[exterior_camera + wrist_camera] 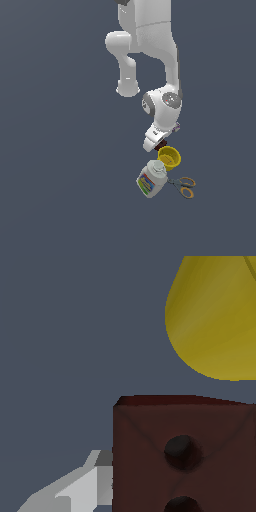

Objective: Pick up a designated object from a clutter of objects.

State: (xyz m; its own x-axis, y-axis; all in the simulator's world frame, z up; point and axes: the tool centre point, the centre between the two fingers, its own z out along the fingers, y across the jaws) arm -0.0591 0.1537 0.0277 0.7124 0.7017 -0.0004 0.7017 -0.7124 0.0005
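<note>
Reddish-brown and studded, the block (182,453) fills my wrist view, with one grey finger (75,491) just beside its flank; I cannot tell whether the other side is seated or whether the gripper (159,145) has clamped. In the exterior view the block (161,146) peeks out under the hand, at about eleven o'clock of the yellow cup (169,157) and very near it. I would judge a good grasp means closing squarely on the flat sides, then lifting straight up, clear of cup, bottle (151,180) and scissors (183,186).
</note>
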